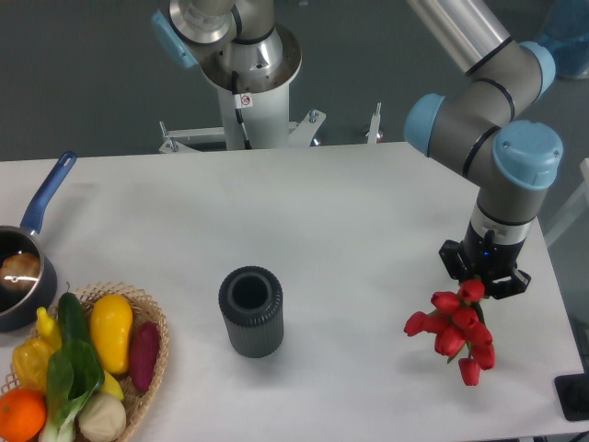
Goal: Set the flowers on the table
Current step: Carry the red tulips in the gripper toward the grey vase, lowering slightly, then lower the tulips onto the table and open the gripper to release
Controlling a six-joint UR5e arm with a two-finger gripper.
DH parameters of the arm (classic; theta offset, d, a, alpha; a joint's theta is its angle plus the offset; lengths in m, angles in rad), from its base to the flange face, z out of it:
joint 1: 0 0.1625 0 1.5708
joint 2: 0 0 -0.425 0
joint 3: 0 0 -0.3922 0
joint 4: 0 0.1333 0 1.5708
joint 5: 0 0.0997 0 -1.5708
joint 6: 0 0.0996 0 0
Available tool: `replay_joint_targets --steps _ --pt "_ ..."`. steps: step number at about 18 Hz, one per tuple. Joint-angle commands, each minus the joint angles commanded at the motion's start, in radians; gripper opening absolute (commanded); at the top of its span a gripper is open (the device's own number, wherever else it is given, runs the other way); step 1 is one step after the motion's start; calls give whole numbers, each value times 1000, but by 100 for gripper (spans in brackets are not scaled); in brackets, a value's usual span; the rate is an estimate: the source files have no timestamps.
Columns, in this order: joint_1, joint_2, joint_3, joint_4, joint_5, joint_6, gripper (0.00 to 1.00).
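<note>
Gripper (482, 279) clenched on flowers (456, 330), stems hidden inside, buds hanging just below. Held low over table (350, 212) near right edge, probably for gentle set-down. Dark cylinder (250, 311) well apart, leftward.

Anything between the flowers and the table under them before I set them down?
Nothing visible. The flowers hang from the gripper near the table's right edge, over bare white surface. The dark cylinder and the wicker basket stand well to the left.
</note>
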Motion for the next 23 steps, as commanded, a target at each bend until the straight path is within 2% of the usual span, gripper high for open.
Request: replay_joint_targets --steps 3,8,12,14,17,19,22,23 --pt "-24 34 -21 -8 5 -9 4" --pt "-55 95 -87 -26 26 -17 7" --pt "-83 133 -156 -20 18 -37 7" --pt "-94 161 -202 -15 18 -67 7" --pt "-132 160 -212 -12 17 -161 9" --pt "-146 152 -213 15 9 -192 16" --pt "-147 134 -213 23 -1 -193 43" --pt "-149 127 -213 25 -3 -193 49"
